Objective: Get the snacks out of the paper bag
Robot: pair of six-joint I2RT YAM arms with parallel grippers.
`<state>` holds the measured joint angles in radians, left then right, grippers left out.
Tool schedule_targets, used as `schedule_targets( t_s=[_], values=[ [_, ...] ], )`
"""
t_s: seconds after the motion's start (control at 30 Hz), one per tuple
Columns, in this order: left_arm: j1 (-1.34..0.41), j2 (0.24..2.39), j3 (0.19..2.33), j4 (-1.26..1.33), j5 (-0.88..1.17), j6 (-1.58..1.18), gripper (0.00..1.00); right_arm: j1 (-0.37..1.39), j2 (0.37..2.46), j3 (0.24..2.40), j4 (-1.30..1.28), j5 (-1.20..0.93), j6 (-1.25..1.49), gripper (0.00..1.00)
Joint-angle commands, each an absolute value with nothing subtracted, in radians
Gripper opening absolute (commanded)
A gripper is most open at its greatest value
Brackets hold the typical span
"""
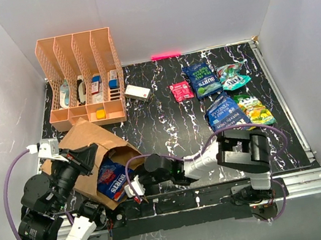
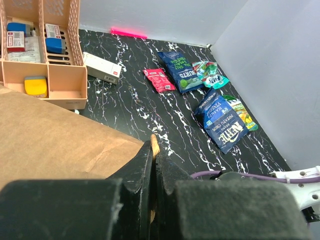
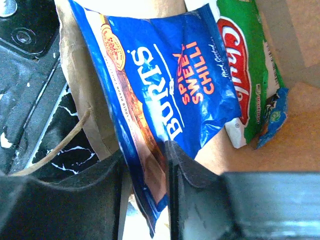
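The brown paper bag (image 1: 90, 142) lies on its side at the near left, mouth toward the right. My left gripper (image 1: 87, 155) is shut on its upper rim; a sliver of paper shows between the fingers (image 2: 145, 165). A blue Burts chip bag (image 1: 114, 179) sticks out of the mouth, with a green packet (image 3: 245, 65) behind it inside. My right gripper (image 3: 145, 160) stands open at the mouth, the blue bag's (image 3: 165, 85) lower edge between its parted jaws. Several snacks lie at the far right: a pink-red packet (image 1: 181, 91), blue bags (image 1: 202, 79), a teal bag (image 1: 232, 76) and a green-yellow bag (image 1: 254, 108).
An orange mesh rack (image 1: 81, 78) with small boxes stands at the back left, just behind the paper bag. A small white box (image 1: 137, 92) lies to its right. White walls close in the table on three sides.
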<state>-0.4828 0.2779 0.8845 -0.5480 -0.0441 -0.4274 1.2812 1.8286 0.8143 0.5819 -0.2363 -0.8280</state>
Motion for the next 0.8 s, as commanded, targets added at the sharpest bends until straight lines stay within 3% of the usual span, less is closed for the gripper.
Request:
schedule_targets(
  t_s=[0.0,0.13,0.3,0.37,0.43,0.5,0.77],
  values=[
    [-0.486,0.283,0.914,-0.515,-0.035,-0.435,0.0,1.299,1.868,0.872,0.692,-0.205,-0.863,0.38],
    [-0.486,0.277,0.91,-0.515,-0.037,-0.438,0.0,1.308,1.9,0.899,0.716,-0.177,-0.913,0.45],
    [-0.486,0.272,0.905,-0.512,-0.037,-0.44,0.0,1.325,1.942,0.957,0.719,-0.117,-0.938,0.44],
    [-0.486,0.272,0.905,-0.512,-0.039,-0.439,0.0,1.33,1.942,0.964,0.72,-0.107,-0.931,0.35],
    [-0.486,0.271,0.905,-0.515,-0.043,-0.438,0.0,1.335,1.919,0.958,0.716,-0.098,-0.907,0.18],
    [-0.486,0.269,0.904,-0.514,-0.048,-0.436,0.0,1.341,1.862,0.931,0.71,-0.085,-0.882,0.1],
    [-0.486,0.277,0.894,-0.503,-0.066,-0.418,0.0,1.344,1.391,0.787,0.476,-0.123,-0.645,0.08]
  ],
)
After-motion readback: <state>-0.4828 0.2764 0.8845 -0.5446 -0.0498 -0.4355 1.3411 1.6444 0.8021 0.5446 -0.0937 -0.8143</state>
